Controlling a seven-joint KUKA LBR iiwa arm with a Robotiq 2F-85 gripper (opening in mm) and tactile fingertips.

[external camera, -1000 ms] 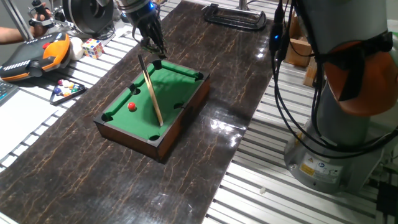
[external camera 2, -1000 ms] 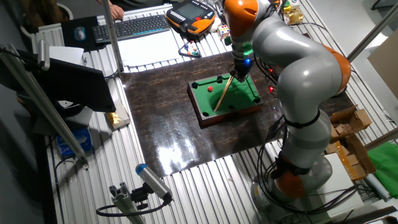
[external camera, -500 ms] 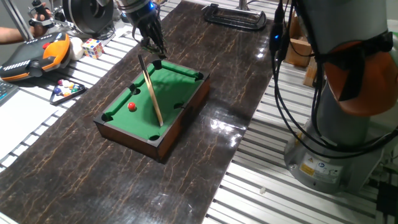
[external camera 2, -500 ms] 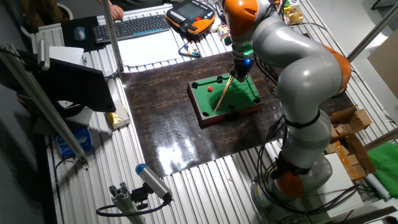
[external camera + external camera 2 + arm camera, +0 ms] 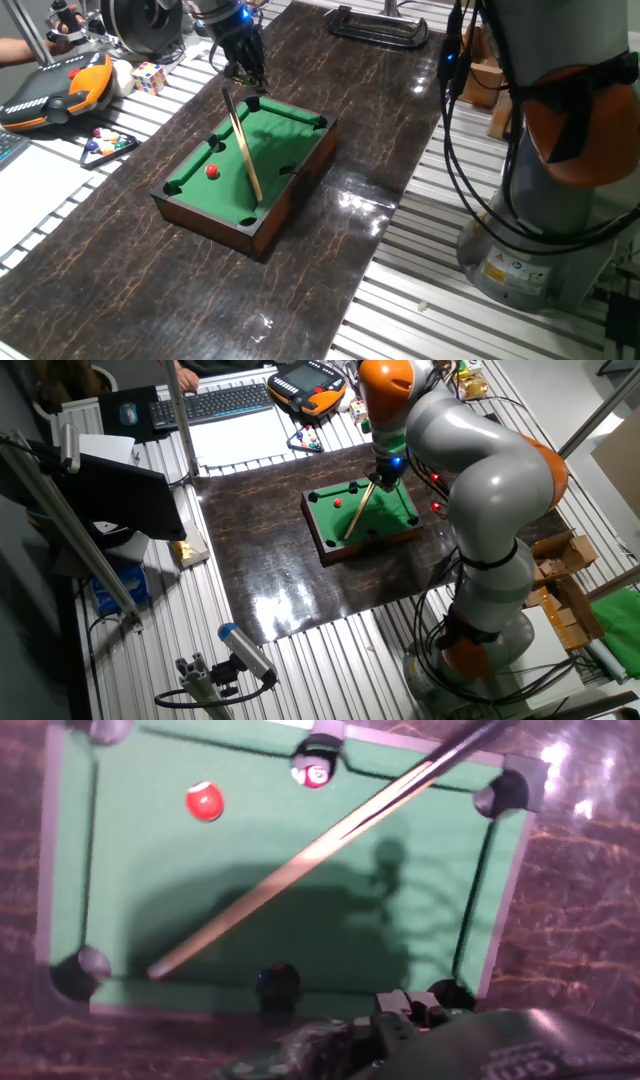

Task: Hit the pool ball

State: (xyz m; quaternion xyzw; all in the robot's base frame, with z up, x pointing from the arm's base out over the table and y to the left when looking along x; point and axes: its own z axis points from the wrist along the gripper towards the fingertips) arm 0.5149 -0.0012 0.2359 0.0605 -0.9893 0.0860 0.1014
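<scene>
The pool ball (image 5: pixel 212 171) is a tiny glossy red sphere on the green felt of the miniature pool table (image 5: pixel 215 222). It also shows in the other fixed view (image 5: pixel 339 502) and in the hand view (image 5: pixel 204 802). A wooden cue (image 5: pixel 243 150) lies slanted across the table, one end on the felt and the other raised past the rim; nothing holds it (image 5: pixel 300 855). My gripper (image 5: pixel 252 78) hangs over the table's far corner, apart from the ball. Its fingertips (image 5: pixel 405 1010) look closed together with nothing between them.
A striped ball (image 5: pixel 315 770) and a dark ball (image 5: pixel 277 980) sit in the side pockets. Left of the dark mat are a triangular rack of coloured balls (image 5: pixel 107 143), a puzzle cube (image 5: pixel 148 76) and an orange pendant (image 5: pixel 55 88). A black clamp (image 5: pixel 380 25) lies behind.
The gripper and arm have shifted only slightly. The red ball and the cue have not moved.
</scene>
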